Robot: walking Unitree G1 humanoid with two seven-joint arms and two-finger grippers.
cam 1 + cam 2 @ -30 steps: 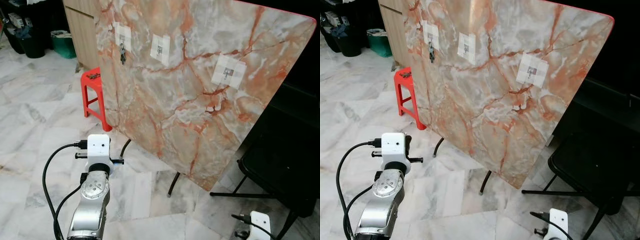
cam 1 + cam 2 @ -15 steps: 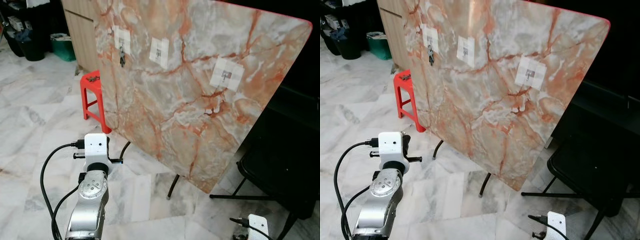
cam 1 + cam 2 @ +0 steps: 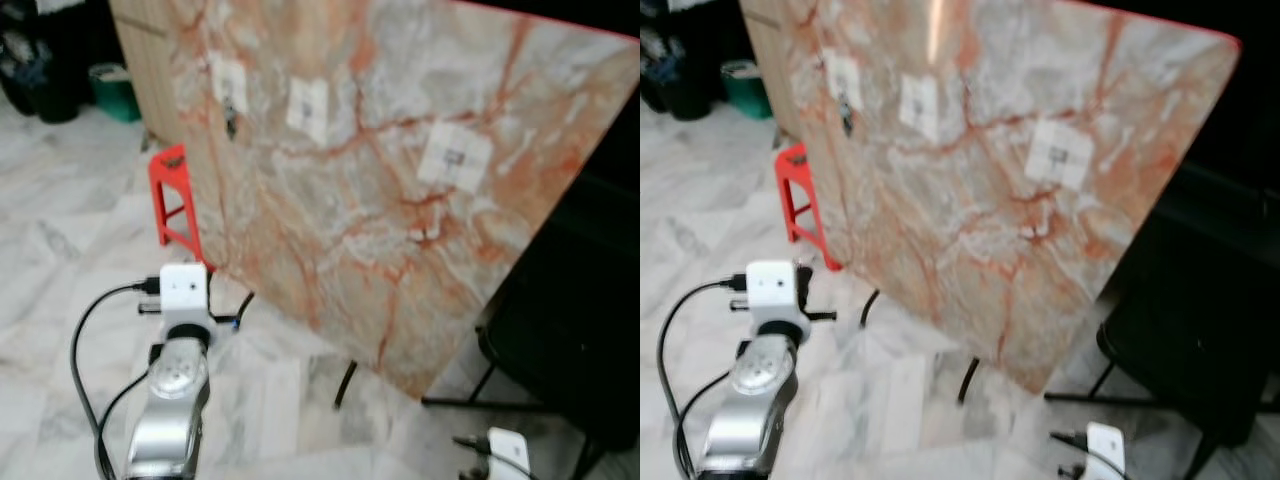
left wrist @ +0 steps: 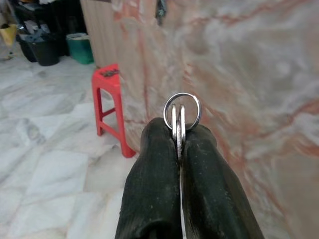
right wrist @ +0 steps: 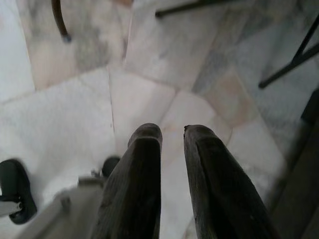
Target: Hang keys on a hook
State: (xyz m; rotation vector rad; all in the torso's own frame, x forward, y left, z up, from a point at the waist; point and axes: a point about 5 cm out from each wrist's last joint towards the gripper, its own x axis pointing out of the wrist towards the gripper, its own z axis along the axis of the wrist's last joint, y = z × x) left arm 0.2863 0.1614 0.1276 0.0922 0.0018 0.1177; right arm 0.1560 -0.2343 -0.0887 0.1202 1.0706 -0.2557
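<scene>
In the left wrist view my left gripper (image 4: pixel 178 133) is shut on a silver key ring (image 4: pixel 182 110), whose loop sticks out past the fingertips. It points toward a tilted marble-patterned board (image 3: pixel 370 230). Three white hook patches sit on the board: left (image 3: pixel 228 78), middle (image 3: pixel 307 105), right (image 3: pixel 455 158). A dark bunch of keys (image 3: pixel 231 122) hangs from the left patch. My left arm (image 3: pixel 175 385) is raised low in front of the board, well short of it. My right gripper (image 5: pixel 172 133) hangs over the floor, slightly open and holding nothing.
A red stool (image 3: pixel 172 195) stands by the board's left end, with small items on its seat. Black metal legs (image 3: pixel 345 382) hold the board up. Dark furniture (image 3: pixel 570 330) is at the right, and bins (image 3: pixel 112 88) and a wooden cabinet stand far left. The floor is marble tile.
The whole picture has shifted slightly and become blurred, so the camera is moving. My left arm has moved across at about the same height with the keys held.
</scene>
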